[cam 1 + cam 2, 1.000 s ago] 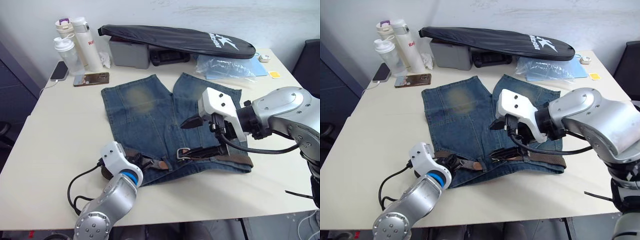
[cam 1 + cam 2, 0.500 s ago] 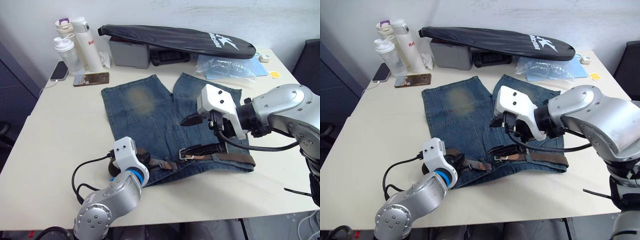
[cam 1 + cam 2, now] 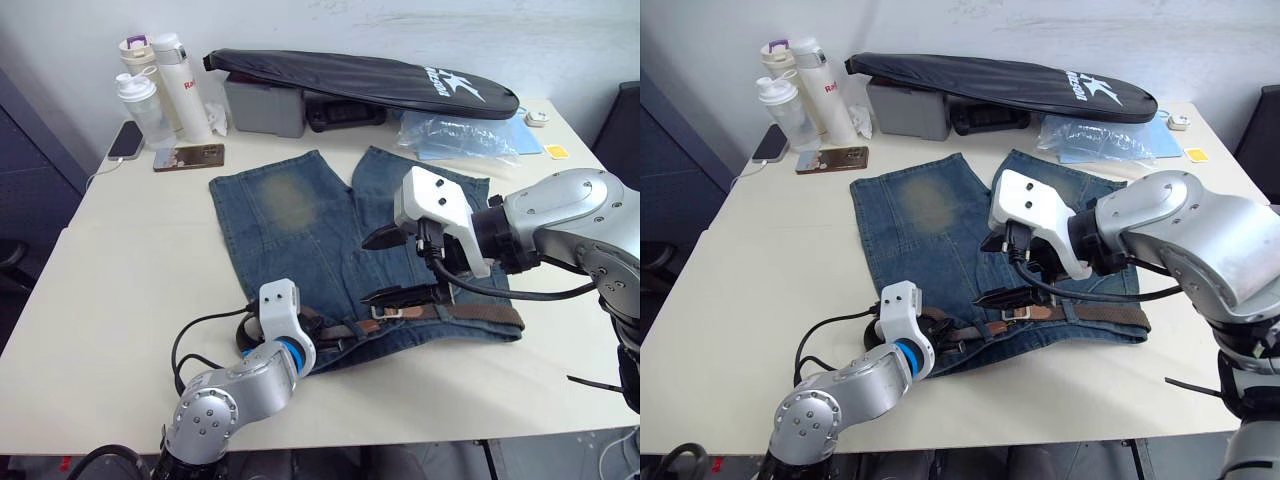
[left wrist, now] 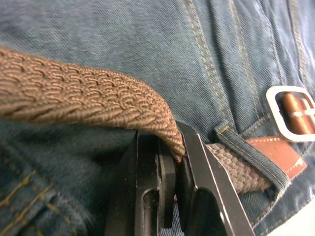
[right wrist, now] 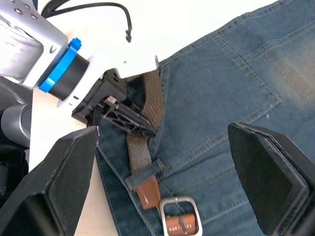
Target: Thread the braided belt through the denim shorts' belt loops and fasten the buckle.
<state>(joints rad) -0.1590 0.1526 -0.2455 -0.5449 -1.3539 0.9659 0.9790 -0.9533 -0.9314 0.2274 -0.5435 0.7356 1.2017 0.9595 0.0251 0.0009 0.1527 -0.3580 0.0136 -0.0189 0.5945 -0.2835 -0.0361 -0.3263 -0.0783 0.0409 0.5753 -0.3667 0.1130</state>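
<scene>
Since the earlier frames the left gripper (image 4: 170,162) has travelled along the waistband toward the buckle (image 3: 392,311), from the shorts' outer corner to a spot still near that corner, and the belt end has come along with it; the whole scene has also slid a little, which is the camera's own shift. The right gripper (image 3: 382,268) has barely changed place. The denim shorts (image 3: 300,230) lie flat in the middle of the desk (image 3: 110,270), legs pointing to 12 o'clock, waistband at 6 o'clock. The braided belt (image 3: 470,312) runs along the waistband from the 3 o'clock edge to the buckle near the fly, and its other end passes under a belt loop (image 4: 246,150) just beside the buckle. The left arm reaches in from 7 o'clock, forearm low over the desk, its gripper clamped on the braided belt at the waistband, the fingers (image 4: 147,187) pinching the strap at a fold. The right arm comes in from 3 o'clock, bent at the elbow, its gripper spread wide above the buckle, one finger over the denim at 12 o'clock of the buckle and the other low beside it, holding nothing.
</scene>
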